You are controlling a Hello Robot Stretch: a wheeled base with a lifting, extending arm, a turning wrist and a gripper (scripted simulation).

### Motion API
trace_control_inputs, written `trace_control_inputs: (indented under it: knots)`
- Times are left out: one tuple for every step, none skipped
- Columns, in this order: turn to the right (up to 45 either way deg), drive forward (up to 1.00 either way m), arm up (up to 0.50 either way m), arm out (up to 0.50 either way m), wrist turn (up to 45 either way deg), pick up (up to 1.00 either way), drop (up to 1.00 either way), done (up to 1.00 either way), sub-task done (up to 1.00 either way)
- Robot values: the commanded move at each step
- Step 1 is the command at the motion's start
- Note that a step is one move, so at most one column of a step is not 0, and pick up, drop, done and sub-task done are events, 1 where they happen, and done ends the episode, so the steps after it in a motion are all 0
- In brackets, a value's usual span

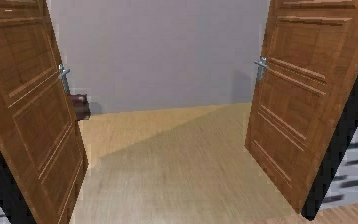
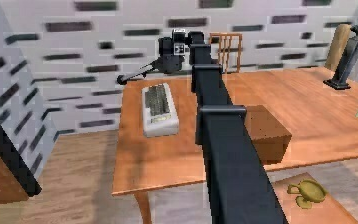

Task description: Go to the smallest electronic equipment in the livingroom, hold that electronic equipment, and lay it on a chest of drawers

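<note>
Grey-white device (image 2: 159, 108) lies on table (image 2: 317, 100) just short of gripper (image 2: 127, 76), long axis along the arm (image 2: 222, 130); cannot tell whether gripper holds anything.

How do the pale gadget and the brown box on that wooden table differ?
The pale gadget is whitish grey, low and flat; the brown box is dark, plain and taller. The gadget lies in full sight, while the box is partly hidden behind the dark arm. Both rest on the wooden table.
</note>
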Motion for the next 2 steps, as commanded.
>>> trace_control_inputs:
  knots:
    - [0.0,0.0,0.0,0.0,15.0,0.0,0.0,0.0,0.0]
    - [0.0,0.0,-0.3,0.0,0.0,0.0,0.0,0.0,0.0]
